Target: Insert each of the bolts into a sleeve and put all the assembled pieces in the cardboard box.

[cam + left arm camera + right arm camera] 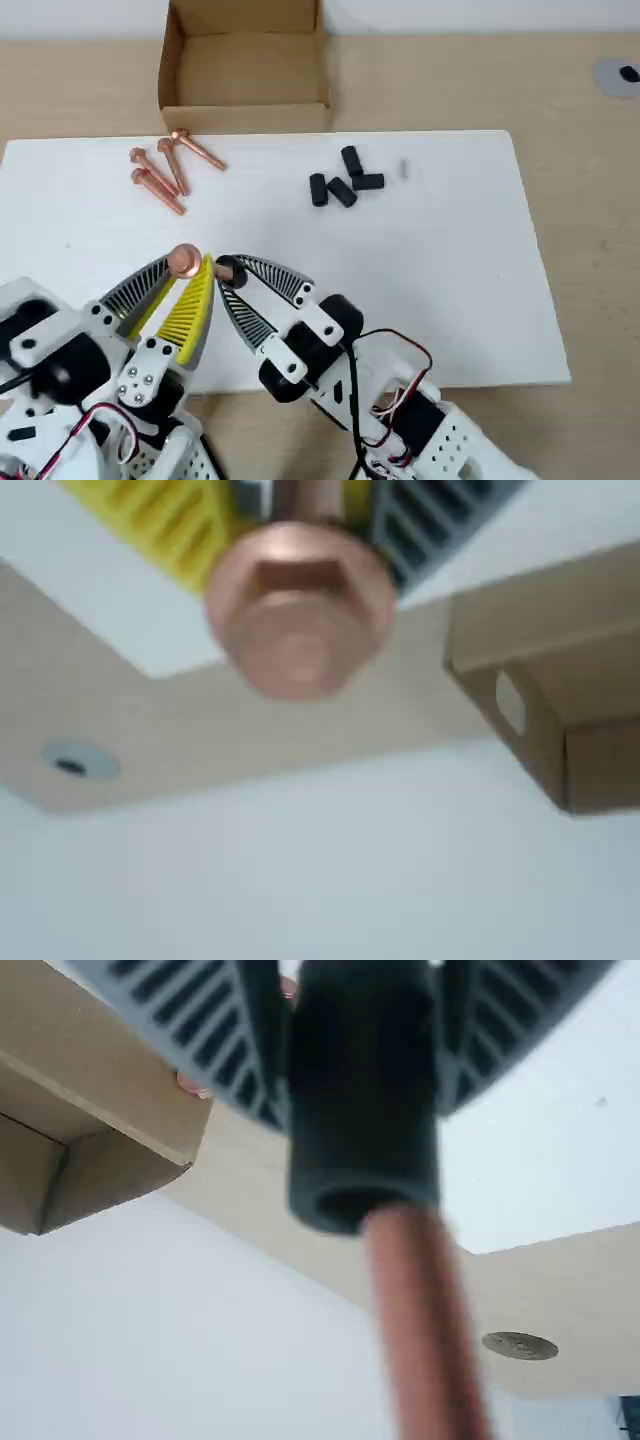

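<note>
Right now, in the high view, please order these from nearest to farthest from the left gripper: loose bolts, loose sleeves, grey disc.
1. Loose bolts, straight beyond the left gripper.
2. Loose sleeves, farther right.
3. Grey disc, far right corner.

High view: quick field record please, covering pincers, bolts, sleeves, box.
left pincer: shut on held bolt
right pincer: shut on held sleeve, copper shank entering its bore
loose bolts: four, on white board, near the box
loose sleeves: four, clustered on the board
cardboard box: open, empty, beyond the board's far edge
</note>
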`<act>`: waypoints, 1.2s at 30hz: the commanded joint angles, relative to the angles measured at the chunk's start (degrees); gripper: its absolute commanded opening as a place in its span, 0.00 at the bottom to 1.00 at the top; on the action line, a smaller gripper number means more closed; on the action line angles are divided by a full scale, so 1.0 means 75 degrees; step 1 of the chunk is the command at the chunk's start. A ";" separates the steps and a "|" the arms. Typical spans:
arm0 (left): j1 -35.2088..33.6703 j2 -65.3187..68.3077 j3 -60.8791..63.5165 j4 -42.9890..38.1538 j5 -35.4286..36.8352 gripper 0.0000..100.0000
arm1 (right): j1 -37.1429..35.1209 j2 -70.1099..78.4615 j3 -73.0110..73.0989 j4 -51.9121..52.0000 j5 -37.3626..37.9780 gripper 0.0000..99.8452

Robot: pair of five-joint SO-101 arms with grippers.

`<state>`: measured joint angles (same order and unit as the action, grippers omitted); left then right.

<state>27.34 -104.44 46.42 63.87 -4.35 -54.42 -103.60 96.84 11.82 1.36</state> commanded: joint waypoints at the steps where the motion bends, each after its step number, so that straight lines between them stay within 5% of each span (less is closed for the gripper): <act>1: 0.0047 0.0029 -0.0305 0.0047 -0.0070 0.01 | -0.0088 -0.0686 -0.0018 -0.0188 0.0047 0.01; 36: -0.0445 -0.0006 0.0328 -0.0727 -0.0270 0.01 | -0.0088 -0.0686 -0.0018 -0.0188 0.0047 0.01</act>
<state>24.53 -104.44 49.14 59.56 -5.85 -54.42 -103.60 96.84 11.82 1.36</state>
